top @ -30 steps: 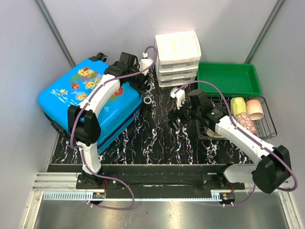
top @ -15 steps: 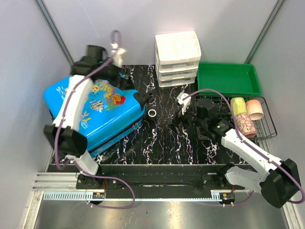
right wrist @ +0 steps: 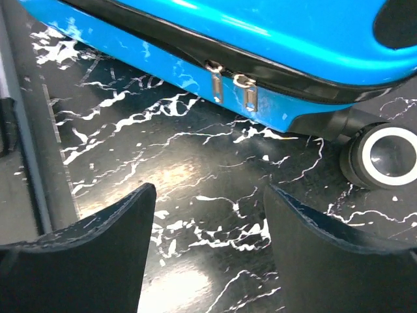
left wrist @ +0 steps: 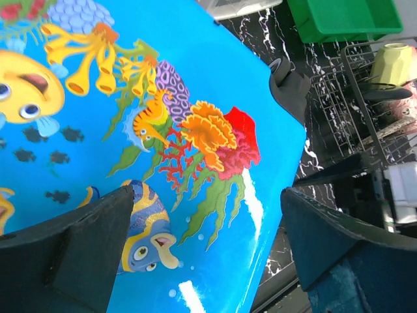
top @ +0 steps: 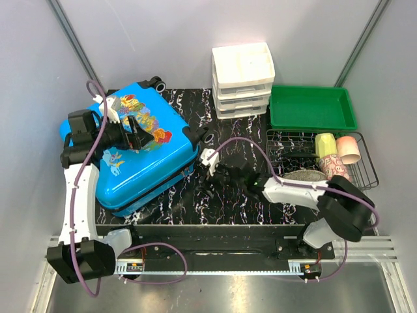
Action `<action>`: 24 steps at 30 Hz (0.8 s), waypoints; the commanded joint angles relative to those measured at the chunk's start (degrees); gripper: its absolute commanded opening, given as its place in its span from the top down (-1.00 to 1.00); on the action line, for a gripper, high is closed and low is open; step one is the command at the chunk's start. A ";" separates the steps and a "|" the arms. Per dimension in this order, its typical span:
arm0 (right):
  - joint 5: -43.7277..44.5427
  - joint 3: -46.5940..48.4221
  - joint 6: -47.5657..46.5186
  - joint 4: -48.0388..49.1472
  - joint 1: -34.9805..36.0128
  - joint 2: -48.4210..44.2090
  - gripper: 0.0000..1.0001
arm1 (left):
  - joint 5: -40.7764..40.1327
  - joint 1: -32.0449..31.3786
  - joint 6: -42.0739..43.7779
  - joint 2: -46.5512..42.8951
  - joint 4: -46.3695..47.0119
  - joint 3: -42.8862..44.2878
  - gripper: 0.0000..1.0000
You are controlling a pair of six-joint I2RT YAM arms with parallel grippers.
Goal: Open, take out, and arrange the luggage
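Your left pincer is hanging wide open just above the lid of the luggage, and it is holding nothing. Your right pincer is gaping wide too, low over the black marble table, with nothing between its fingers. The luggage is lying flat and shut on the left side of the table, with its picture side facing up. The left wrist camera is showing you the fish and flowers up close. The right wrist camera is showing you two little silver zipper pulls sitting side by side on the blue edge, and one black wheel with a white ring resting on the table. The top camera is showing you the rest: one white box of three drawers, one green tray and one wire basket holding three cups.
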 commanded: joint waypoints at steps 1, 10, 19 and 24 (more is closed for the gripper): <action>3.78 7.32 -4.00 1.43 0.14 5.14 -0.47 | 5.45 1.60 -4.70 -3.96 9.07 -4.75 -0.98; 6.59 8.03 -3.22 7.47 0.58 12.71 -0.11 | 7.73 1.86 -2.86 -3.26 7.14 -4.16 -0.98; 6.59 12.69 -1.56 11.43 0.58 18.60 -0.13 | 9.67 2.13 -5.14 -2.29 9.08 -5.29 -0.98; 7.21 14.27 -0.68 13.54 0.58 20.36 -0.11 | 9.59 2.66 -4.71 -2.64 8.99 -5.73 -0.98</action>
